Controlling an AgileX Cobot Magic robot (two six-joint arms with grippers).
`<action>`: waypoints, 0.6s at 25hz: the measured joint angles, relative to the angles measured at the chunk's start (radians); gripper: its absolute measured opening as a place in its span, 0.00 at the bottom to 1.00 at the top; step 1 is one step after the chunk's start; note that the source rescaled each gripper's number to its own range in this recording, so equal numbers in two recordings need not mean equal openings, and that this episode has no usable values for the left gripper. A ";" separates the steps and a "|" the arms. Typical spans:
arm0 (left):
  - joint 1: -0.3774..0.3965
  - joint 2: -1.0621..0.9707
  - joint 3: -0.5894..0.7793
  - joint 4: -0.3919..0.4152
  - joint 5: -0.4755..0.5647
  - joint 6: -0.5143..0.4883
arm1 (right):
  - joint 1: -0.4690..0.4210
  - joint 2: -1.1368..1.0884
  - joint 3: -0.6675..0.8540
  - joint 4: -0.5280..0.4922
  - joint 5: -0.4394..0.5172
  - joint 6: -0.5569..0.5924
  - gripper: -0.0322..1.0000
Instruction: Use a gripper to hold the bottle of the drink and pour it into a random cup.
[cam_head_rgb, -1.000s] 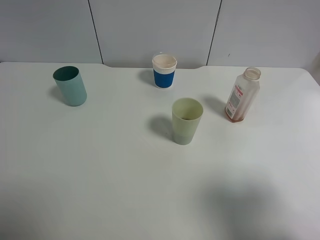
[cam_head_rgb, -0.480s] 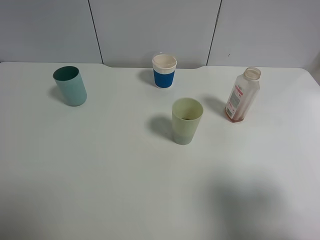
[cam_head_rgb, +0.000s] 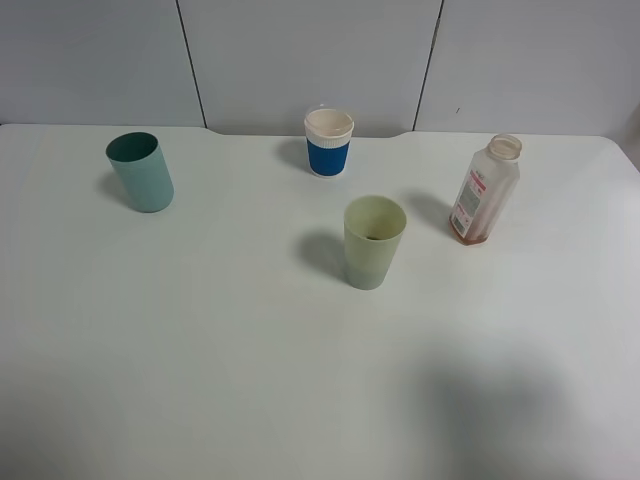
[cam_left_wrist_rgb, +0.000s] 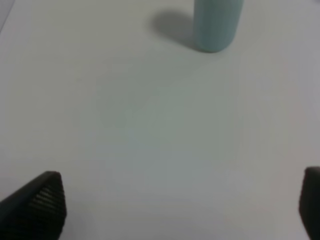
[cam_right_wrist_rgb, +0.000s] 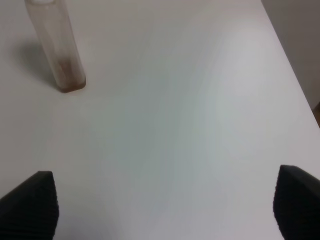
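The pale yellow-green tapered plastic cup (cam_head_rgb: 375, 241) stands upright near the middle of the white table (cam_head_rgb: 200, 340) and serves as the landmark. Only a small dark patch shows at its bottom; whether that is liquid cannot be told. Right of this cup and a little farther back, well apart from it, stands the small translucent plastic bottle of the drink (cam_head_rgb: 484, 190), upright, its wide neck uncapped, with a white-and-red label and a low layer of brown drink. The right wrist view cuts off its neck (cam_right_wrist_rgb: 56, 47) and shows only the brown dregs at its base. Behind the cup, slightly left, is a white cup with a blue band (cam_head_rgb: 329, 142). Far to the left stands a teal-green tumbler (cam_head_rgb: 140, 172), leaning in the high view; the left wrist view shows only its lower part (cam_left_wrist_rgb: 216, 24).

Neither arm appears in the high view. The left gripper (cam_left_wrist_rgb: 180, 205) has its dark ribbed fingertips (cam_left_wrist_rgb: 42, 202) spread wide, gripping nothing. The right gripper (cam_right_wrist_rgb: 165, 205) is likewise spread wide over bare table, well short of the bottle, both fingertips (cam_right_wrist_rgb: 32, 202) cut off by the frame.
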 joint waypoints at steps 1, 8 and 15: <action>0.000 0.000 0.000 0.000 0.000 0.000 | 0.000 0.000 0.000 0.000 0.000 0.000 0.91; 0.000 0.000 0.000 0.000 0.000 0.000 | 0.000 -0.059 0.000 0.000 0.000 0.000 0.91; 0.000 0.000 0.000 0.000 0.000 0.000 | 0.000 -0.059 0.000 0.000 0.000 0.000 0.91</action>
